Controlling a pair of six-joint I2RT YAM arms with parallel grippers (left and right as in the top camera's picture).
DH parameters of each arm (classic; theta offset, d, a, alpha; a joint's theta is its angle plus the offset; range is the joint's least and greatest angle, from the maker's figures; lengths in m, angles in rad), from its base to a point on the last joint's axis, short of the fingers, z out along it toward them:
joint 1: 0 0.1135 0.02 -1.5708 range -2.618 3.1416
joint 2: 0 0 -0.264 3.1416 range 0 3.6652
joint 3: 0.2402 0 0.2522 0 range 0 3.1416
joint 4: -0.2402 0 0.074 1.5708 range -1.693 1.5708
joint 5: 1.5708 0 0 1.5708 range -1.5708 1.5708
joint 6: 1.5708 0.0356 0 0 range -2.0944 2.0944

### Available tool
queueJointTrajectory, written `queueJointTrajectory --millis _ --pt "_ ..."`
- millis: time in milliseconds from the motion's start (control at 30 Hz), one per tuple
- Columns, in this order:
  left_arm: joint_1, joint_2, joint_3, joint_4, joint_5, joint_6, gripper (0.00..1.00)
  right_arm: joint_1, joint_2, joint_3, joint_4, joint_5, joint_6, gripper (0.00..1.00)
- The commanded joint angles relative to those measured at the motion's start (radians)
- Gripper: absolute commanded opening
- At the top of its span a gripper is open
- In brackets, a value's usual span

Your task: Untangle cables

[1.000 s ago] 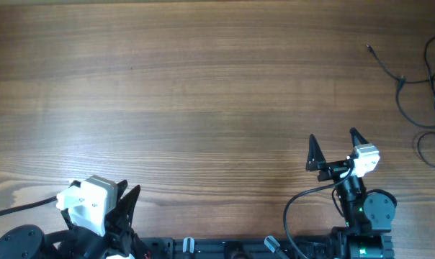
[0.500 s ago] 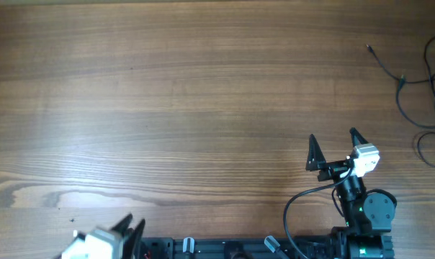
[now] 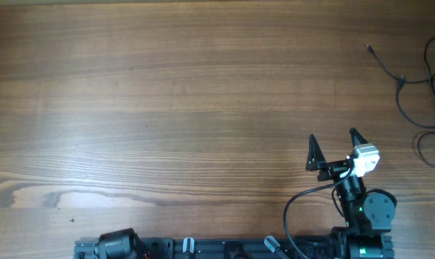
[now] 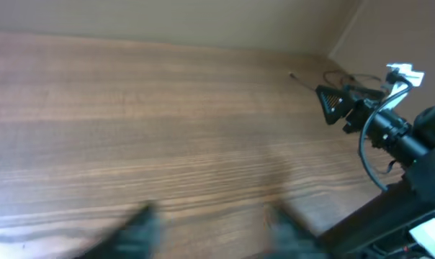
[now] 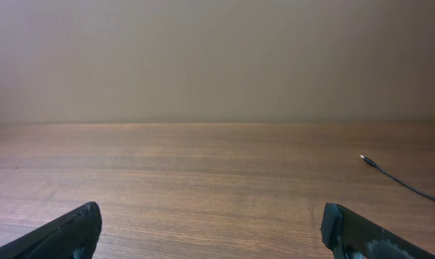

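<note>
The cables (image 3: pixel 403 80) are thin dark wires lying loose at the table's far right edge, with another loop (image 3: pixel 428 147) below them. One plug end (image 5: pixel 366 160) with its wire shows in the right wrist view, and the wires show faintly in the left wrist view (image 4: pixel 341 75). My right gripper (image 3: pixel 335 144) is open and empty, well to the left of the cables and apart from them; its fingers (image 5: pixel 217 234) are spread wide. My left gripper (image 4: pixel 214 232) is blurred, its fingers apart and empty, high over the near edge. It is out of the overhead view.
The wooden table (image 3: pixel 189 108) spans the view. The right arm's base and its thicker black cable (image 3: pixel 361 216) stand at the near right edge. The left arm's base (image 3: pixel 118 244) sits at the near left edge. A wall rises behind the table (image 5: pixel 217 57).
My left arm has drawn back and down out of the overhead view at the bottom left. The right arm and the cables have not moved.
</note>
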Motion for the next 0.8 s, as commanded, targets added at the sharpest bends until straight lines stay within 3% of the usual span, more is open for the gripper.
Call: queueJointTrajectory --millis 0,167,333,533,600,767 --pt "-0.001 -0.010 0.000 0.038 -0.005 -0.010 1.00 -0.003 0.004 0.000 0.005 0.007 0.003 1.00" --pt "0.010 -0.010 -0.040 0.150 0.010 0.045 1.00 -0.003 0.004 0.000 0.005 0.007 0.003 1.00" --pt "0.050 -0.010 -0.196 0.306 0.078 0.094 1.00 -0.003 0.004 0.000 0.005 0.007 0.003 1.00" --pt "0.093 -0.010 -0.475 0.619 0.247 0.097 1.00 -0.003 0.004 0.000 0.005 0.007 0.003 1.00" --pt "0.084 -0.011 -0.621 0.794 0.302 0.097 1.00 -0.003 0.004 0.000 0.005 0.007 0.003 1.00" --pt "0.053 -0.027 -0.785 1.058 0.311 0.097 1.00 -0.003 0.004 0.000 0.005 0.007 0.003 1.00"
